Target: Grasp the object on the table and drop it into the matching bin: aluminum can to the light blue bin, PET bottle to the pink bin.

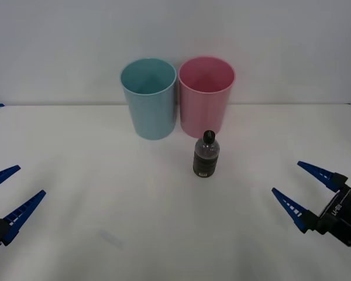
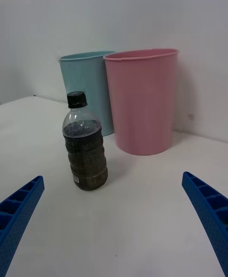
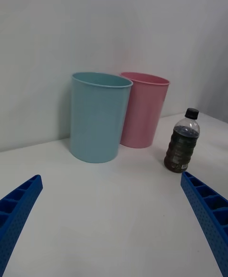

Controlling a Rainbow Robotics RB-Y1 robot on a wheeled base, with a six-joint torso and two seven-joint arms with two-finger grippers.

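A small clear PET bottle [image 1: 206,155] [image 2: 85,147] [image 3: 182,141] with a black cap and a dark label stands upright on the white table [image 1: 105,193], just in front of the pink bin [image 1: 206,95] [image 2: 142,100] [image 3: 142,109]. The light blue bin [image 1: 150,97] [image 2: 90,85] [image 3: 97,115] stands beside the pink one, on its left in the front view. My right gripper [image 1: 303,190] [image 2: 114,227] hovers open at the table's right side, well apart from the bottle. At the near left, my left gripper [image 1: 16,190] [image 3: 111,225] is open and holds nothing.
A plain pale wall [image 1: 281,41] rises right behind the two bins at the table's far edge. Bare tabletop lies between both grippers and the bottle.
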